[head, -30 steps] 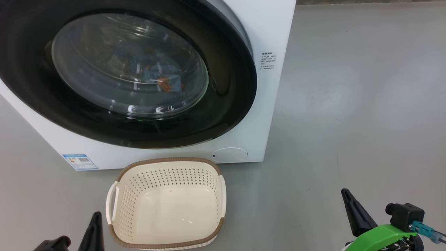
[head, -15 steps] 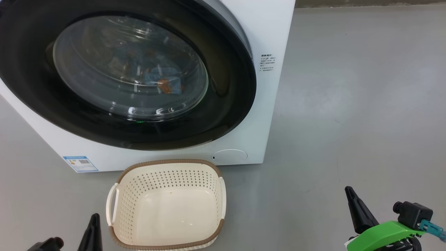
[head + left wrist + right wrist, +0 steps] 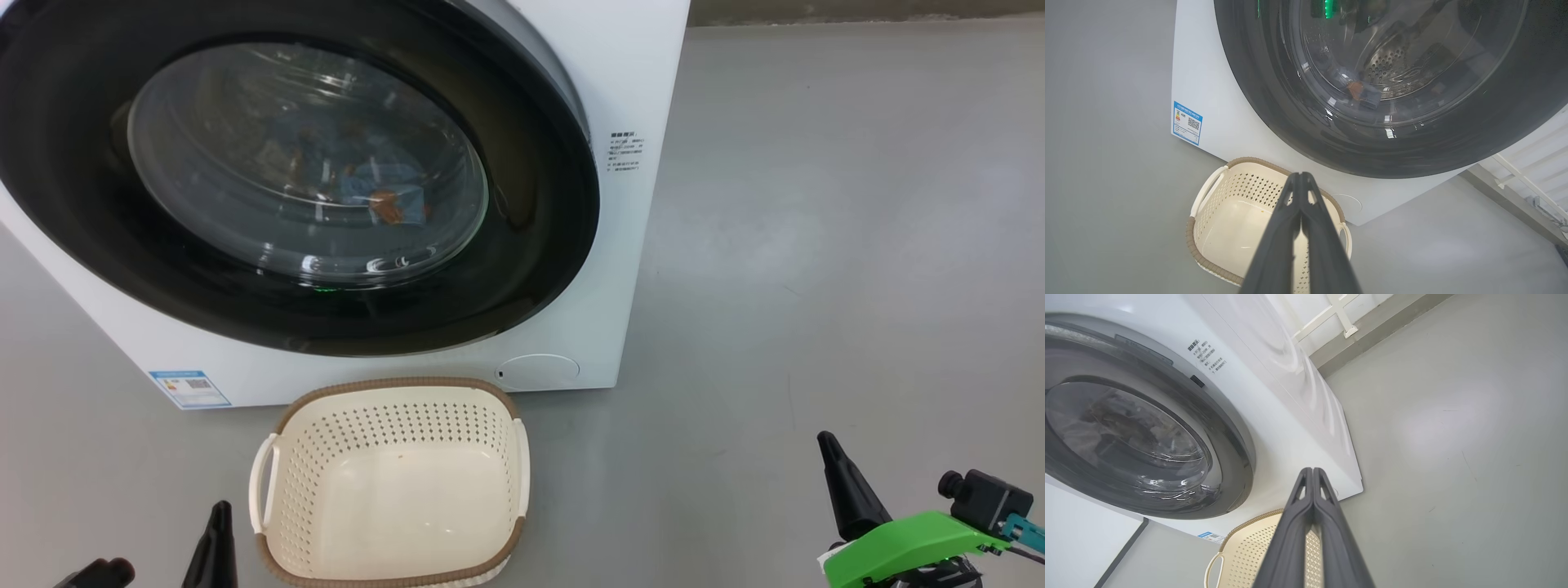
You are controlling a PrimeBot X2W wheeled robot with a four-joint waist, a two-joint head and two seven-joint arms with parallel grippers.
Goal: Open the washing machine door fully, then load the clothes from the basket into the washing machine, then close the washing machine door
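Looming ahead of both end effectors, the washing machine (image 3: 645, 82) has the washing machine door (image 3: 539, 204) seemingly shut flush. The basket (image 3: 392, 388) sits empty just beside the left end effector (image 3: 219, 510), well apart from the right end effector (image 3: 826, 441). Both are pressed together, holding nothing. The clothes (image 3: 384, 196) lie behind the glass.

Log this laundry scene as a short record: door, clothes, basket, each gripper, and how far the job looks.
door: washing machine door looks closed flat against the washing machine
clothes: blue printed clothes inside, seen through the door
basket: basket empty, on the floor in front of the machine
left gripper: left gripper shut, holding nothing, by the basket's left side
right gripper: right gripper shut, holding nothing, out to the basket's right
stage: loading and closing appear done
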